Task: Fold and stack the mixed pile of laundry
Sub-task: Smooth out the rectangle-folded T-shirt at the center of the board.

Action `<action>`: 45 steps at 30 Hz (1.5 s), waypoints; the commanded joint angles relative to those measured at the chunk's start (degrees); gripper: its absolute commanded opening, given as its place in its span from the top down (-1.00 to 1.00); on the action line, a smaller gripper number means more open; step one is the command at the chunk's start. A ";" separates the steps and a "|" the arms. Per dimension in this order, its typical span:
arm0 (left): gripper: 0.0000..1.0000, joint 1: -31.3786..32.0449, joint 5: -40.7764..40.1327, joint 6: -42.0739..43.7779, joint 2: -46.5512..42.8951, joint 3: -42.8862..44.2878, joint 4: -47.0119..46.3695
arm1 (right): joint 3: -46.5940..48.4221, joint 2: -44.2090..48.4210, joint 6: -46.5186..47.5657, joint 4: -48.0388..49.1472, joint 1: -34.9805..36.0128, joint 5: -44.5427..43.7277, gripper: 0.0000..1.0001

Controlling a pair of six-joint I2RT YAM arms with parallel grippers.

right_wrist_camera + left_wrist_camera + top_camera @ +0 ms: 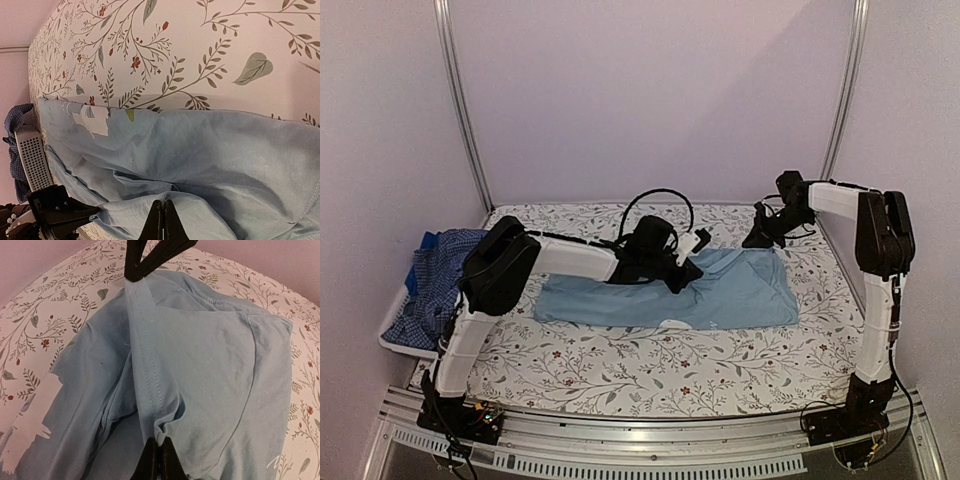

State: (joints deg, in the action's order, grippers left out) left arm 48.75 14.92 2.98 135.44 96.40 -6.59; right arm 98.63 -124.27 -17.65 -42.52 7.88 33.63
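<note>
**Q:** Where is the laundry, and what are the arms holding?

**A:** A light-blue shirt lies spread across the middle of a floral-print surface. At the left edge, a dark blue checked shirt sits heaped in a white basket with other blue cloth. The left fingers are closed tight on one end of the light-blue shirt's stitched hem. The right fingers are pinched shut on the same hem further along, near the shirt's far right corner. The hem runs raised and taut between the two grips.

**Q:** What would make this fold go well?

**A:** This looks like an early fold, with one edge lifted and the rest of the pile waiting. Both arms should probably travel together at the same height so the hem stays straight. The hem then needs to come down parallel to the opposite side. Cloth is bunched just under the left grip and may crease unless the tension smooths it out. The fingers should release only once the layer lies flat.

**Q:** Is there any writing or branding?

**A:** None can be read. The shirt carries a ragged white print, but its shape is unclear, and no label shows.
</note>
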 commanded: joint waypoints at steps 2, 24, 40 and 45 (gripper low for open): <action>1.00 -0.45 -0.59 2.16 -1.89 -1.19 0.19 | -0.20 -0.03 -0.45 -0.69 0.56 -1.51 1.00; 1.00 2.28 1.40 8.20 -4.30 -4.78 0.20 | -14.30 10.64 -0.37 -0.17 0.36 -5.21 1.00; 0.32 -0.58 5.85 5.49 -10.87 -8.74 2.68 | -28.21 15.59 1.57 1.70 0.34 -1.85 0.55; -0.09 -6.82 -0.23 -2.61 -17.16 -11.90 5.89 | -25.43 18.74 2.51 0.12 -0.51 -5.14 -0.07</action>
State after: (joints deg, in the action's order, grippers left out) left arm 47.77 19.62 6.52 124.05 85.91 -3.46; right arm 70.61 -110.59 -16.19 -41.82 8.19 30.33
